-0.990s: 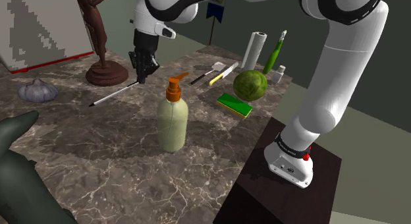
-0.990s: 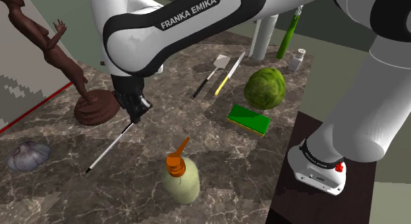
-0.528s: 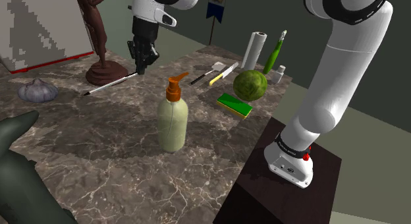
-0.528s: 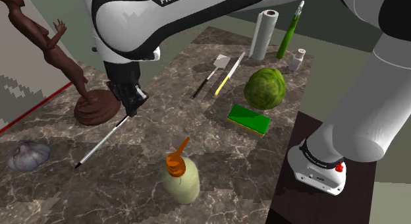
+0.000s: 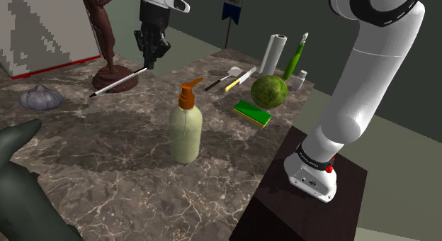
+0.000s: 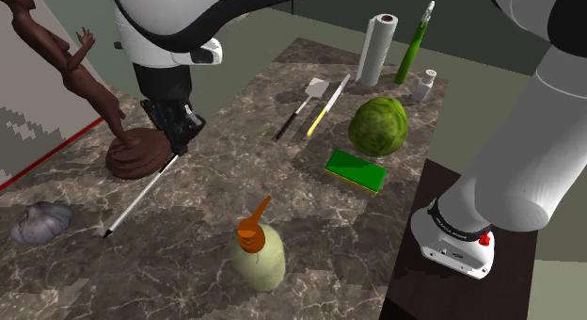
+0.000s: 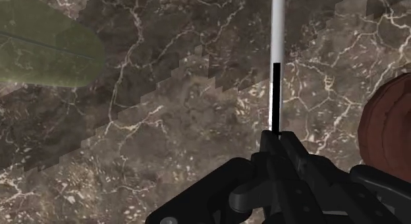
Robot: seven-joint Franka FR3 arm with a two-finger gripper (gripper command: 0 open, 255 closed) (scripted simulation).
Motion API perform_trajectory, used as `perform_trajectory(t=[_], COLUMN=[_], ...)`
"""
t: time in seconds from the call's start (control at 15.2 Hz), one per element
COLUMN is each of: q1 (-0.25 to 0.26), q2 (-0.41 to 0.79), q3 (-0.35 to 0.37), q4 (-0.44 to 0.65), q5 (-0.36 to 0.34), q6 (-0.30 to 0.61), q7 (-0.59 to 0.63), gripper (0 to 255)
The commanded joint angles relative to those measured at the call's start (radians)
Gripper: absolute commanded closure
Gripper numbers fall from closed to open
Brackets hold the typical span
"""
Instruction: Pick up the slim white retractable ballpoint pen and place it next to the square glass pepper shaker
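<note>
Gripper (image 5: 149, 63) clamped on one end of the slim white pen (image 5: 117, 83). The pen slants down and away over the marble table (image 6: 188, 262), just beside the brown statue (image 6: 136, 156). The pepper shaker (image 6: 427, 84) stands well apart from the statue, across the table.

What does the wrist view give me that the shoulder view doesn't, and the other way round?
The wrist view adds the grip up close: the gripper clasps the white pen at the end with its black band. The shoulder view adds the goal: the pepper shaker near the green bottle and paper towel roll, with the green sponge in front. Both share the held pen, the marble tabletop and the brown statue's base.
</note>
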Motion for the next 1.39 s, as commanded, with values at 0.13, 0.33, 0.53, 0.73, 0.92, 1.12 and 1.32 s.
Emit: perform_trajectory(t=[0.13, 0.33, 0.53, 0.73, 0.92, 1.12, 1.32], q1=[-0.057, -0.101, -0.135, -0.163, -0.189, -0.215, -0.242], q2=[-0.103, -0.196, -0.280, -0.355, -0.419, -0.474, -0.520], q3=[-0.017, -0.046, -0.084, -0.129, -0.176, -0.226, -0.277], q4=[-0.104, -0.202, -0.286, -0.358, -0.421, -0.473, -0.516], q5=[0.062, 0.115, 0.156, 0.183, 0.197, 0.198, 0.190], q6=[-0.007, -0.015, -0.031, -0.052, -0.076, -0.102, -0.129], q7=[-0.085, -0.171, -0.256, -0.337, -0.414, -0.489, -0.561], gripper=[255, 255, 255, 255, 255, 255, 255])
